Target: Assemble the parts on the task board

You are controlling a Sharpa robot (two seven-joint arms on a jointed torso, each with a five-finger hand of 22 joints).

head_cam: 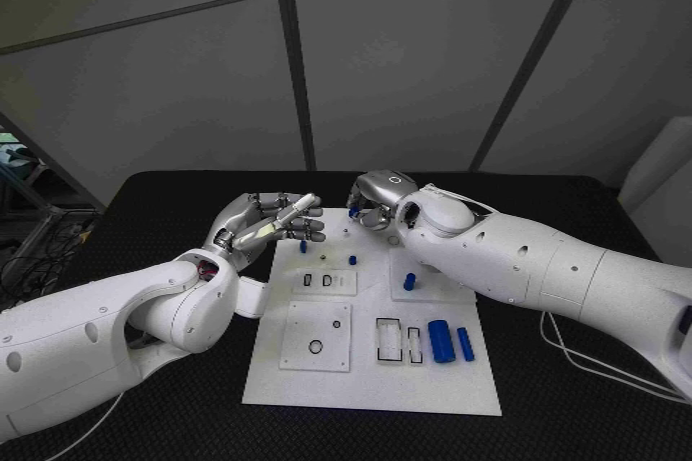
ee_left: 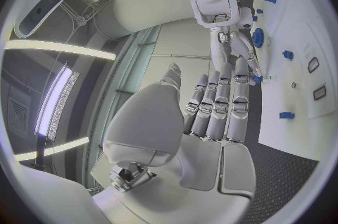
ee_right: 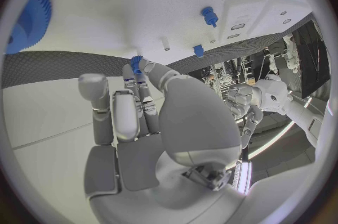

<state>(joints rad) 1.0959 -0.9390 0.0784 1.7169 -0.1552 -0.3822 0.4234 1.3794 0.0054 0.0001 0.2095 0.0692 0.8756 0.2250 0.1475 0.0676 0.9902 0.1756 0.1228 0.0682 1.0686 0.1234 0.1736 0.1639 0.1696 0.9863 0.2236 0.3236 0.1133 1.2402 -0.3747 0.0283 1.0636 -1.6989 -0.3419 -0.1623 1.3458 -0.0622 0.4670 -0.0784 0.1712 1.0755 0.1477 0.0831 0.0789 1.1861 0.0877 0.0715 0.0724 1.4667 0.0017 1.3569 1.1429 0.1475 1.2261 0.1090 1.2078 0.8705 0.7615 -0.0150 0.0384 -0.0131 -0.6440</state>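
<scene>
The white task board lies in the middle of the black table. My right hand hovers over the board's far edge and pinches a small blue part between thumb and fingertip; the same part peeks out under the hand. My left hand hangs over the board's far left corner with its fingers stretched out straight, holding nothing. A small blue peg stands just below those fingers. Two blue cylinders lie at the board's near right, and another blue piece sits mid-right.
A blue gear sits on the board near my right hand. Slots and a round hole are cut into the board's inset plates. Cables trail on the table to the right. Black table surrounds the board.
</scene>
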